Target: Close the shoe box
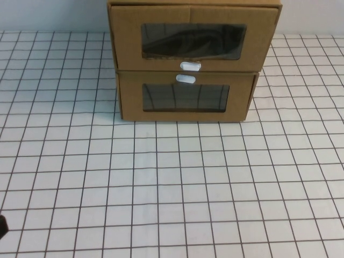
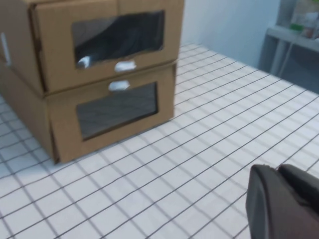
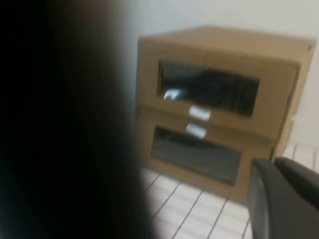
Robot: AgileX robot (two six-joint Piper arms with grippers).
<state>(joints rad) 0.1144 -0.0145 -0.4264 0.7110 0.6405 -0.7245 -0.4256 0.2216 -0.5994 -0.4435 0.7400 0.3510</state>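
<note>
High view showed two stacked cardboard boxes at the far middle of a white gridded surface (image 1: 172, 183), their windowed fronts turned toward the robot. The shoe box (image 1: 193, 40) was the upper one, its small white pull tab (image 1: 190, 65) sitting just below its clear window (image 1: 193, 41); the lower box (image 1: 185, 97) carried its own white tab (image 1: 185, 78) above its window. The upper front overhung the lower one a little toward the robot, which suggested the shoe box's drawer stood slightly pulled out and the closing push was not yet made. The box's long axis ran left to right across the surface, and the drawer would travel away from the robot. Neither arm had reached it: only a dark sliver at the lower left edge of the high view hinted at the left arm. The left gripper (image 2: 284, 201) appeared in its wrist view as a dark mass low over the surface, well apart from the boxes; the right gripper (image 3: 286, 196) showed likewise in its own wrist view, also clear of the boxes. Whether either pair of jaws was spread or closed could not be told, and nothing was seen in them. The next move appeared to call for one arm to advance to the upper front and press it squarely inward.
</note>
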